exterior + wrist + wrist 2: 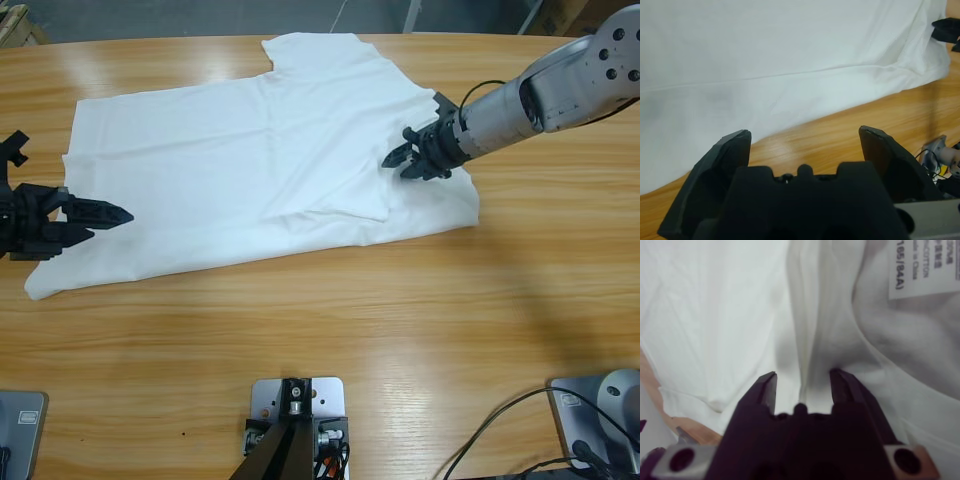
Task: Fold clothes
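White T-shirt [230, 170] spread on the desk [400, 330]; left end effector [118, 214] open at its edge, right end effector [397, 157] open astride a fold.

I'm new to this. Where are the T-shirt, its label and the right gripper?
T-shirt [200, 170]: high view, flat body cloth.
Label [922, 267]: right wrist view, printed face.
Right gripper [398, 158]: high view, between its fingertips.

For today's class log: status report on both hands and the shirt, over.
Left hand open, at shirt's left edge, holding nothing. Right hand open, down on a fold by the neck label. White T-shirt flat on table, partly folded. Nothing in the way.
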`<control>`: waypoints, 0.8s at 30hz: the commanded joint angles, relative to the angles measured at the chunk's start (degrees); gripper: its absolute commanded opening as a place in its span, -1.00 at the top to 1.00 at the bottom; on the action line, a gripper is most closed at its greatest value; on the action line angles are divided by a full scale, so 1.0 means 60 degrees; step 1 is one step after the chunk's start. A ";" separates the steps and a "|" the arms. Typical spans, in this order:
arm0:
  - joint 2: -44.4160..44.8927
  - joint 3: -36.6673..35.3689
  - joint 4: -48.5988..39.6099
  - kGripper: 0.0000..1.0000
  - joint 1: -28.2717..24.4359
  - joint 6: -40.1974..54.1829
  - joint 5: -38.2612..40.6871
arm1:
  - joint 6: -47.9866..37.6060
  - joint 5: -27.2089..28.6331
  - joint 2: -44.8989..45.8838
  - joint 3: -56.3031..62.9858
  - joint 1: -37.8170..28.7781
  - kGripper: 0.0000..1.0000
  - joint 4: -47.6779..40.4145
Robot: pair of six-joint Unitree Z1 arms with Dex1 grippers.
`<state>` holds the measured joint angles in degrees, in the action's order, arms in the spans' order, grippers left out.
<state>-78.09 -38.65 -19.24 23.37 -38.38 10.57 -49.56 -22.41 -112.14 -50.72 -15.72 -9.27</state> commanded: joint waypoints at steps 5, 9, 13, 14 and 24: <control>-0.0380 0.0184 -0.0045 -0.65 0.0133 -0.0121 0.0158 | 0.0163 0.0424 0.0209 -0.0066 0.0089 0.13 0.0681; -0.0327 0.0187 -0.0045 -0.65 0.0163 -0.0136 0.0158 | 0.0231 0.0307 0.0069 -0.0564 0.0097 0.13 0.0684; -0.0351 0.0225 -0.0045 -0.65 0.0221 -0.0165 0.0158 | 0.0248 0.0189 -0.0101 -0.0840 0.0094 0.13 0.0707; -0.0359 0.0231 -0.0045 -0.65 0.0236 -0.0165 0.0158 | 0.0248 0.0189 -0.0163 -0.0849 0.0097 0.13 0.0710; -0.0418 0.0216 -0.0030 -0.65 0.0245 -0.0165 0.0158 | 0.0403 0.0412 -0.0257 -0.0904 0.0159 0.13 0.0971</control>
<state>-78.64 -38.62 -19.24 24.22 -38.57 10.57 -48.26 -20.92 -111.53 -55.97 -15.71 -5.18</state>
